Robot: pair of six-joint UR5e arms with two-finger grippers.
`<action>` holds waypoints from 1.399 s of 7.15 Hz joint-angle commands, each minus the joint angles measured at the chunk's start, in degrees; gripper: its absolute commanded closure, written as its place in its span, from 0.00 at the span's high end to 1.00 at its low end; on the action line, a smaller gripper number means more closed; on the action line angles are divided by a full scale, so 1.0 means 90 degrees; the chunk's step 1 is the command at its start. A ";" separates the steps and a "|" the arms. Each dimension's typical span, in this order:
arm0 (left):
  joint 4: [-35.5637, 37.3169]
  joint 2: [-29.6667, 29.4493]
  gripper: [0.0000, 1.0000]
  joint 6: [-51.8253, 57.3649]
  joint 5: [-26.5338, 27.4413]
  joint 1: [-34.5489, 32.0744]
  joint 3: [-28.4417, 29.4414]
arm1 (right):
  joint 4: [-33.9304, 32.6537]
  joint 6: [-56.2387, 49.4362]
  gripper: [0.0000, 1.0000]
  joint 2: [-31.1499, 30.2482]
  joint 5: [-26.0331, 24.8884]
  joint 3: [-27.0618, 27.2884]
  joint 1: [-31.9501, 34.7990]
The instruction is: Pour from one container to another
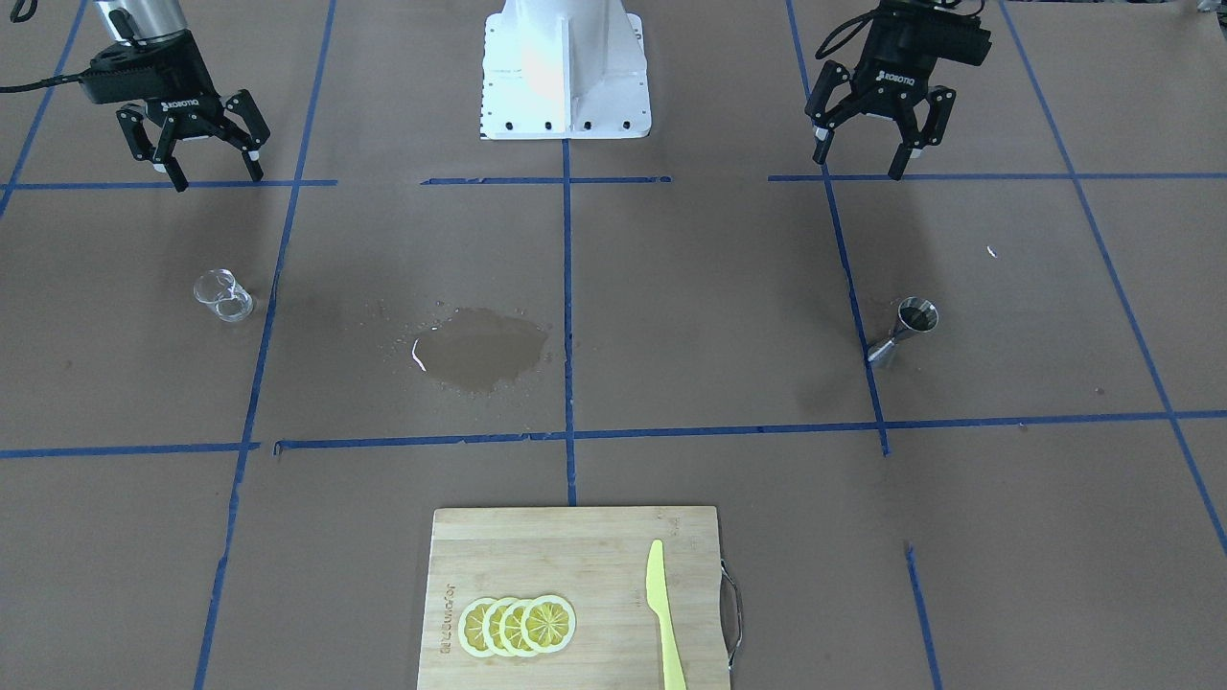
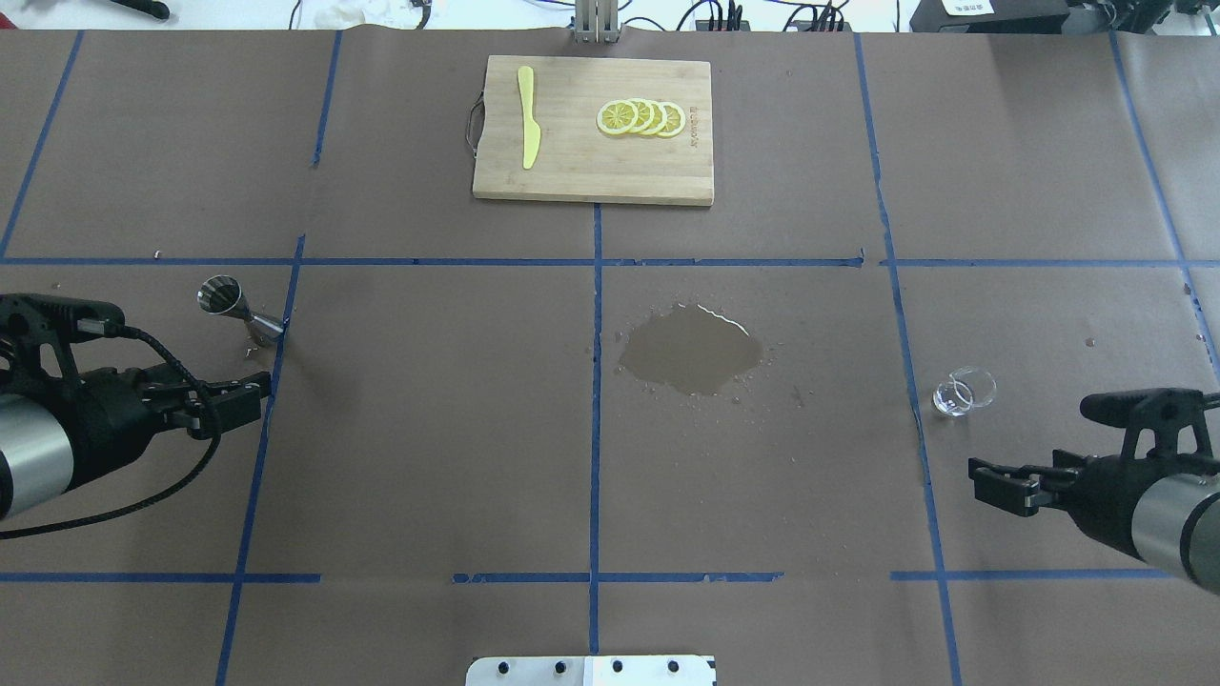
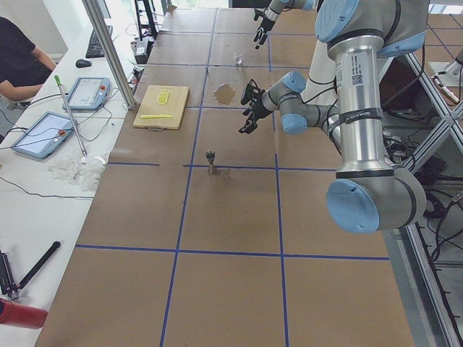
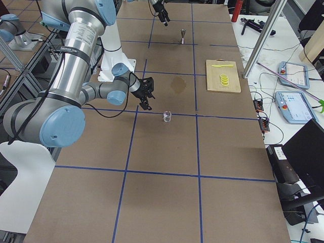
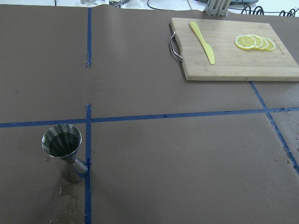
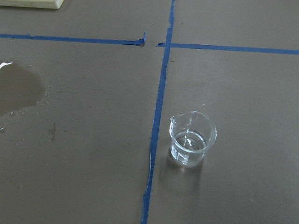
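- Shows, front-facing, the left gripper [image 1: 866, 158] with fingers spread wide, holding nothing, hung above the table, apart from the jigger [image 1: 905, 331].
- Shows the right gripper [image 1: 206, 171] spread and empty too, apart from the beaker [image 1: 223, 295].
- Reveals, from the left wrist alone, the upright jigger's dark inside and its base touching a tape line [image 5: 88, 116].
- Reveals, from the right wrist alone, shallow clear liquid in the upright beaker.
- Shows a puddle [image 1: 479, 347] between both vessels; beyond it, a cutting board [image 1: 575, 546] bearing lemon slices [image 1: 518, 625] and a knife [image 1: 663, 613].
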 commanded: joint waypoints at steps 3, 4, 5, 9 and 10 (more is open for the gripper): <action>0.0019 -0.0108 1.00 0.1635 -0.1873 -0.1794 0.0152 | -0.1403 -0.2441 1.00 0.0615 0.4354 0.0167 0.3625; 0.0020 -0.0244 1.00 0.2181 -0.2379 -0.2340 0.0375 | -0.2194 -0.3184 1.00 0.0995 0.4779 0.0158 0.4204; 0.0010 -0.0429 1.00 0.2931 -0.2984 -0.3080 0.0764 | -0.2898 -0.3887 1.00 0.1260 0.4812 0.0138 0.4510; 0.0029 -0.0810 1.00 0.5812 -0.4908 -0.5348 0.2432 | -0.4913 -0.7303 1.00 0.2208 0.4900 -0.0552 0.6011; 0.0020 -0.0831 1.00 0.6525 -0.5416 -0.5963 0.3018 | -0.4955 -0.8066 1.00 0.2249 0.5094 -0.0923 0.6510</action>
